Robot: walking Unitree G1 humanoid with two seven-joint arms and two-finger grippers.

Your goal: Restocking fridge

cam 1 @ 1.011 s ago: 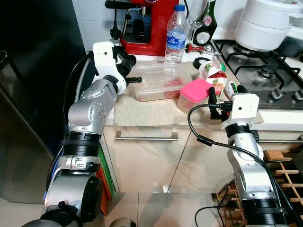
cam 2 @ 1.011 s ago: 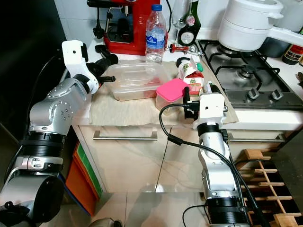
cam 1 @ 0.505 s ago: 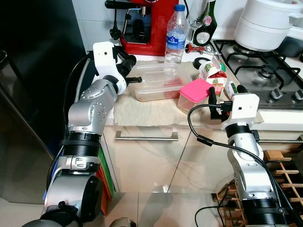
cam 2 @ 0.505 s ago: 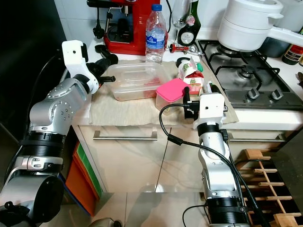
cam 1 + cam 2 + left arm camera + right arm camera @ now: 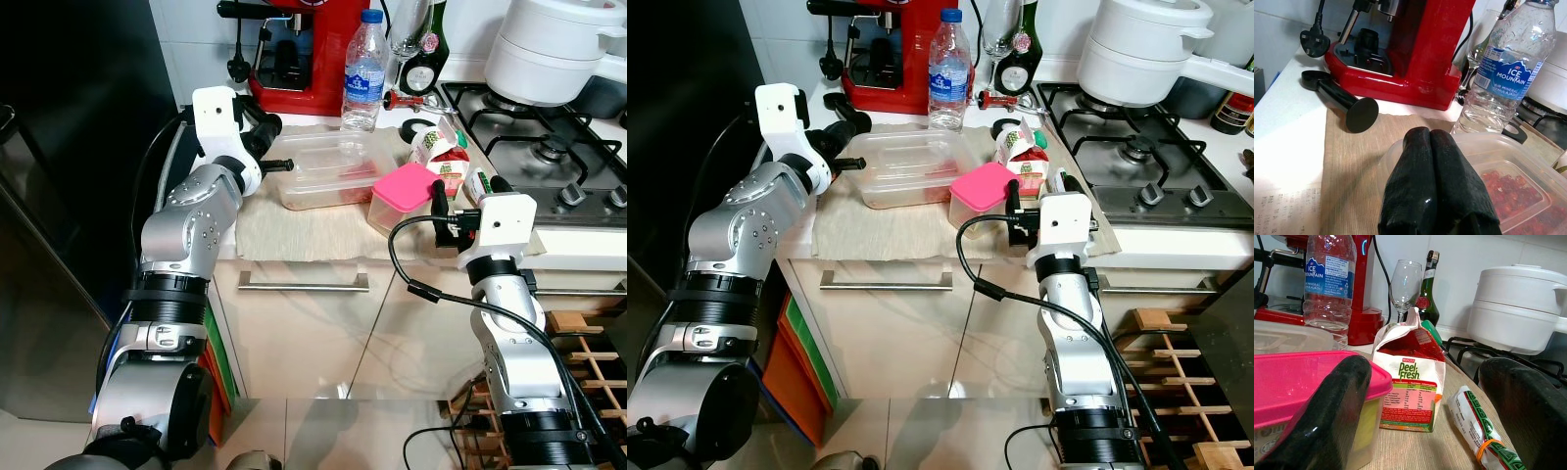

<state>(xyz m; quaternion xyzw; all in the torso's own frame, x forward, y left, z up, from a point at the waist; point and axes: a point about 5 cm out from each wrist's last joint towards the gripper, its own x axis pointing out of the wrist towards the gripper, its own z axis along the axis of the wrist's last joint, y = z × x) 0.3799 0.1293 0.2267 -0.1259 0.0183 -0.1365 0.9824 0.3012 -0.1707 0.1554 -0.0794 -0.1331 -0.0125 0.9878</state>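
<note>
A clear lidded tub (image 5: 328,171) with red food in it lies on a beige cloth (image 5: 294,230) on the counter. My left gripper (image 5: 282,164) is shut, and its fingers (image 5: 1430,161) are pressed together over the tub's near-left corner with nothing seen between them. To the right sit a pink-lidded tub (image 5: 404,193), a Peel Fresh carton (image 5: 1413,387) and a green-and-white wrapped packet (image 5: 1476,428). My right gripper (image 5: 466,188) is open at the counter's front edge, one finger beside the pink tub and the other by the packet. A water bottle (image 5: 363,70) stands behind.
A red coffee machine (image 5: 294,49) with a black portafilter (image 5: 1347,100) stands at the back, beside a wine glass (image 5: 1404,284) and a dark bottle (image 5: 1427,293). A gas hob (image 5: 549,147) with a white pot (image 5: 558,49) is to the right. The dark fridge (image 5: 78,196) stands at the left.
</note>
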